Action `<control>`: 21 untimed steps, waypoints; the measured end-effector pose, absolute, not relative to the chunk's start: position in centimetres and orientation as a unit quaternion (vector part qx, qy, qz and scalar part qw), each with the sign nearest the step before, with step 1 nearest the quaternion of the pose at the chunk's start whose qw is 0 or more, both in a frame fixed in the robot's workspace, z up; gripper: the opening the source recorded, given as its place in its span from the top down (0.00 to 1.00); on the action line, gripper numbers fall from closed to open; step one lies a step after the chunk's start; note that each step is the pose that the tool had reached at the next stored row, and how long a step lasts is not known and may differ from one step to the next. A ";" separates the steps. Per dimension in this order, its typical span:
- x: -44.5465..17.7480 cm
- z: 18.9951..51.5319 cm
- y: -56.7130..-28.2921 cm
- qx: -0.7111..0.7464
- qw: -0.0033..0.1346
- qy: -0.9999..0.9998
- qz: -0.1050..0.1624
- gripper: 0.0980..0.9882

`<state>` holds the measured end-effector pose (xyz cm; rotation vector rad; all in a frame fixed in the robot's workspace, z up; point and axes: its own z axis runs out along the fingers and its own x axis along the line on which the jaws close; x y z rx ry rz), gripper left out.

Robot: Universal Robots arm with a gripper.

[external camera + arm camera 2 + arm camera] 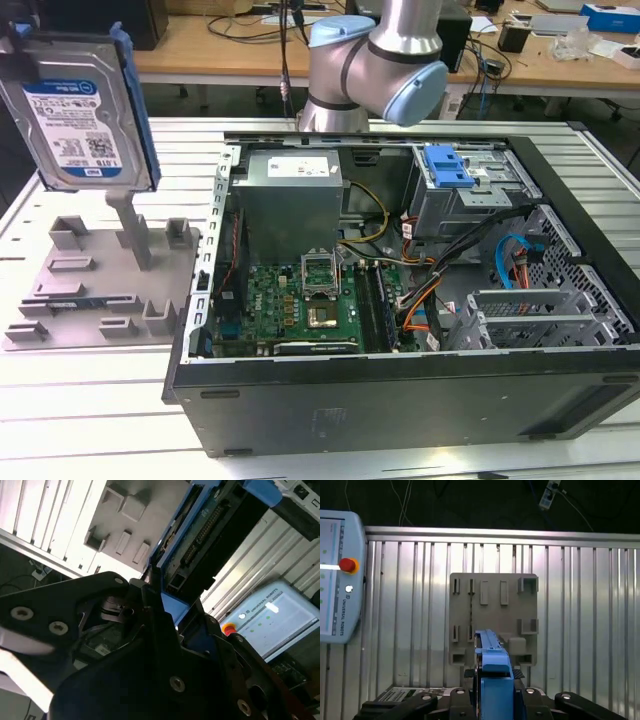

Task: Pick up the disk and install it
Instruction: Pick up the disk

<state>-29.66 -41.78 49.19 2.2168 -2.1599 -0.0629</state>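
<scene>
1. Slatted bench (90, 410) under everything.
2. Open PC case (400, 400), centre-right of the exterior view: motherboard (300, 305) and power supply (290, 190) inside.
3. Grey holder block (90, 290), lower left there.
4. Disk (80, 110), upper left, up over the block: silver, white-blue label, blue frame.
5. Jaws pinching its blue edge.

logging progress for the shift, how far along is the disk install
Done: the disk is picked up and held above the grey holder block. In hand: the claw is shut on its blue frame, seen edge-on in the first wrist view. Left: the install itself. The disk sits to the exterior view's left of the open computer case, not inside it.
</scene>
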 end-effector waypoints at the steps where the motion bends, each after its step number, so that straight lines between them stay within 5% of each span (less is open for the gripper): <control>1: -29.3 49.2 -42.0 0.716 0.023 -0.698 -0.020 0.70; 21: -19.3 49.2 -49.0 0.716 0.028 -0.697 -0.026 0.70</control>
